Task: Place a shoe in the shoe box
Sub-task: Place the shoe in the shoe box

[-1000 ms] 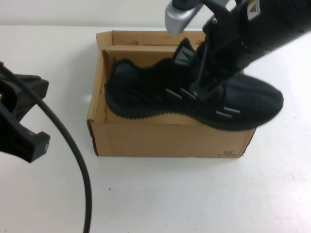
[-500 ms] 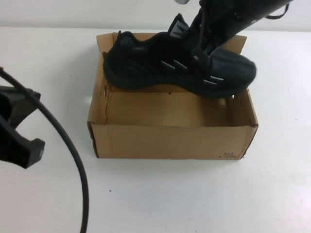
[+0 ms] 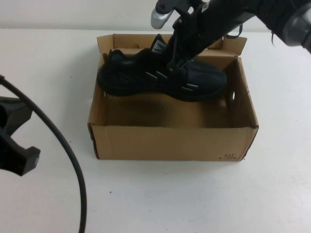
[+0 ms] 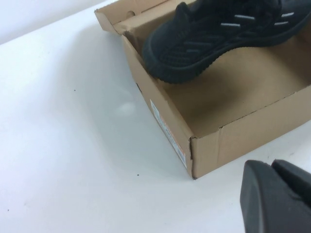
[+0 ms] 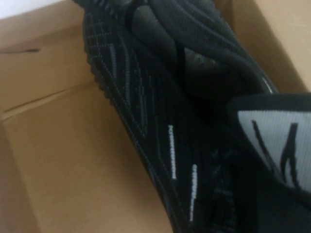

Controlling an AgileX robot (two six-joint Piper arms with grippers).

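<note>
On the white desk (image 3: 160,194) we saw the right gripper (image 3: 176,62), fingers pinching the shoe (image 3: 146,75), had lowered it from above the shoe box (image 3: 172,141) rim to inside, nearly placed, while the left gripper (image 3: 17,145) idled beside the box, its fingers shut on nothing.

My black right gripper (image 3: 176,62) has the black knit sneaker (image 3: 160,75), all dark with little silver dash marks down the side and a white tongue label with a black logo. The brown corrugated cardboard shoe box (image 3: 172,141) is plain tan, tiny dark print on one corner. My left gripper (image 3: 17,141) is black too, and the table (image 3: 194,194) is white.
</note>
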